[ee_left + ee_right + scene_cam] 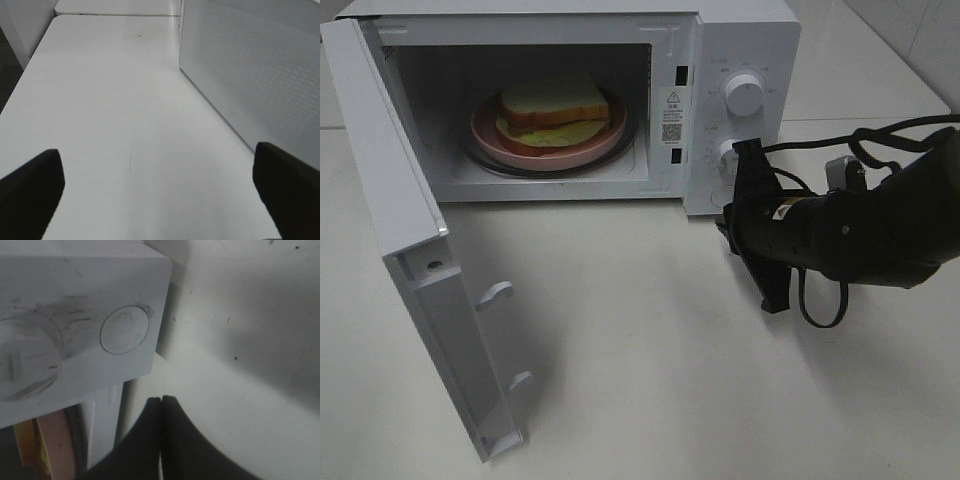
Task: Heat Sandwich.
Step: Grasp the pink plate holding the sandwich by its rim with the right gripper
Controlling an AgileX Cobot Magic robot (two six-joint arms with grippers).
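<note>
The sandwich (557, 105), white bread with yellow and brown filling, lies on a pink plate (490, 135) inside the open microwave (740, 40). My right gripper (728, 222) is shut with nothing in it, just in front of the lower corner of the control panel. In the right wrist view its shut fingertips (161, 440) point below the panel's round button (125, 330), and the plate's edge (55, 445) and a bit of sandwich (27, 450) show in the cavity. My left gripper (160, 200) is open and empty over the bare table, beside the microwave's perforated side wall (250, 65).
The microwave door (410, 250) stands swung far out to the left, over the table's front left. Two knobs (744, 96) sit on the panel; the lower knob (728, 150) is partly behind my right gripper. Cables (840, 135) trail over the right arm.
</note>
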